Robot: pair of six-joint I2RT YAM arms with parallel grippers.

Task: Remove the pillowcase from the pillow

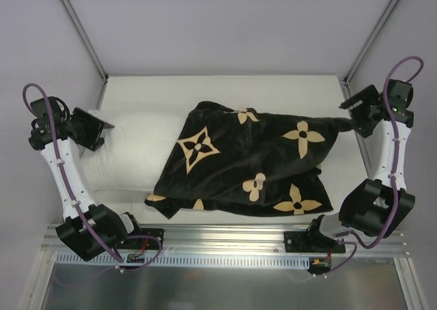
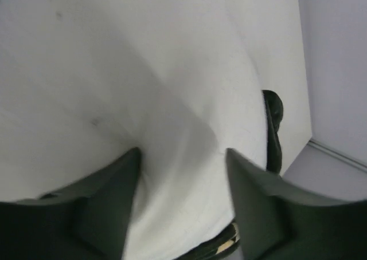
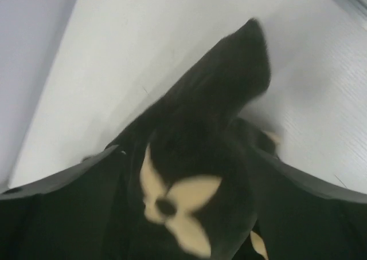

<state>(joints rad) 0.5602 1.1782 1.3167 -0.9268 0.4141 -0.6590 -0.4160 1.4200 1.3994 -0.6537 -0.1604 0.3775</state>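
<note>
Half off, by estimate | left claw (image 1: pixel 101 130) open at bare end of pillow (image 1: pixel 133 153) | right claw (image 1: pixel 353 116) grasped pillowcase (image 1: pixel 263 161) corner | next called for drawing right claw away from pillow

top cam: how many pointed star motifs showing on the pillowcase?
1 whole: pointed star on the pillowcase left part, beside the exposed pillow. Cut-off tan bits at the near hem are unclear; folds may hide more.
</note>
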